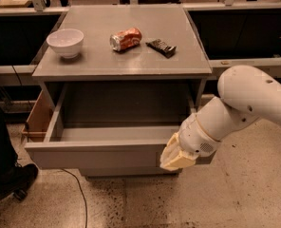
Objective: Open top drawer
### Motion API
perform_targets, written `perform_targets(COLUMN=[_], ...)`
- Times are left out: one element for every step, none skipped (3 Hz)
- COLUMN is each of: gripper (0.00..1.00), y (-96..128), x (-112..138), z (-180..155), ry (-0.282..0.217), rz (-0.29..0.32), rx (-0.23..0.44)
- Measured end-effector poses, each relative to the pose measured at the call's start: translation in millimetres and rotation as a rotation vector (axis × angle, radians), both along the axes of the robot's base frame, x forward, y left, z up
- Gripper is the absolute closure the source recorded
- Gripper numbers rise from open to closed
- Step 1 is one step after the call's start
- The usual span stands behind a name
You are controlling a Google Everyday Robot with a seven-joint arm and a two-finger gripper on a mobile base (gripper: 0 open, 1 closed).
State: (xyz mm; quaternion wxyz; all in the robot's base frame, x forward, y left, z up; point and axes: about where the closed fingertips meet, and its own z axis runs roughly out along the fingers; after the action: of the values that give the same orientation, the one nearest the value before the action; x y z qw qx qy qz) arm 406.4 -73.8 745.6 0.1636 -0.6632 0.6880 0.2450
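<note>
We are holding our gripper [177,156] at the front of the open top drawer [93,155], likely for pulling; whether it is gripping we cannot tell.

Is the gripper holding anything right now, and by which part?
It cannot be told: the gripper sits at the front right end of the open top drawer, but no grip shows.

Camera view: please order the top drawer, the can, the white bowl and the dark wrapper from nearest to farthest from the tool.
The tool is at the right end of the top drawer front.
1. top drawer, right at the tool.
2. dark wrapper, tabletop right.
3. can, tabletop middle.
4. white bowl, tabletop left.
</note>
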Motion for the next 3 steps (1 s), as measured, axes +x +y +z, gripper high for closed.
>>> perform_targets(gripper=[0.96, 1.00, 1.00], y=[-11, -17, -11], x=[32, 74, 111], z=[14, 5, -19], ry=[-0.074, -0.133, -0.164], rz=[-0.040, -0.099, -0.152], rx=[-0.033, -0.076, -0.105])
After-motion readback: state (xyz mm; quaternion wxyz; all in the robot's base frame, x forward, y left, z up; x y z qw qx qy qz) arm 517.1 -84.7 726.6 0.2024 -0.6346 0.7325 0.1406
